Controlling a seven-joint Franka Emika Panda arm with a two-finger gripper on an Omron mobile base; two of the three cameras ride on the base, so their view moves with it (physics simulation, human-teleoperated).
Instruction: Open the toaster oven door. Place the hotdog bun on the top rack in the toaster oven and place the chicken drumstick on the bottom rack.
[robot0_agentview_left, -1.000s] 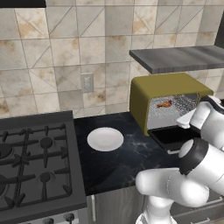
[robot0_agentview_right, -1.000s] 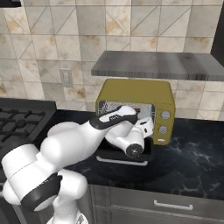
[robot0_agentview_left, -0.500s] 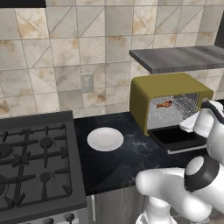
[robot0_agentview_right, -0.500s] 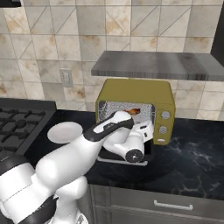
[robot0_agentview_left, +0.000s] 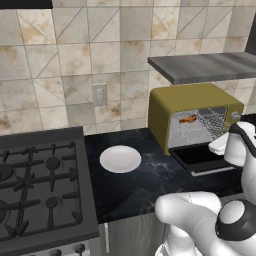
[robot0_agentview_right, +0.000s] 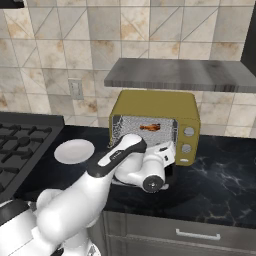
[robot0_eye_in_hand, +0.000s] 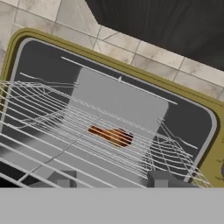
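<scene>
Toaster oven (robot0_agentview_left: 172, 107) sits on the counter (robot0_agentview_left: 145, 180) at the plate's (robot0_agentview_left: 120, 159) 3 o'clock. Toaster oven door (robot0_agentview_left: 200, 157) is down flat, so opening is done. One orange-brown piece lies on a wire rack (robot0_eye_in_hand: 65, 118) inside; dark reddish patches suggest the chicken drumstick (robot0_eye_in_hand: 110, 135). Which rack it lies on I cannot tell. Hotdog bun unaccounted for; the plate looks bare. Gripper (robot0_eye_in_hand: 109, 181) sits at the oven mouth, fingertips (robot0_eye_in_hand: 159, 178) apart with nothing between them. Judged: door step complete, one food item in, bun placement unconfirmed.
</scene>
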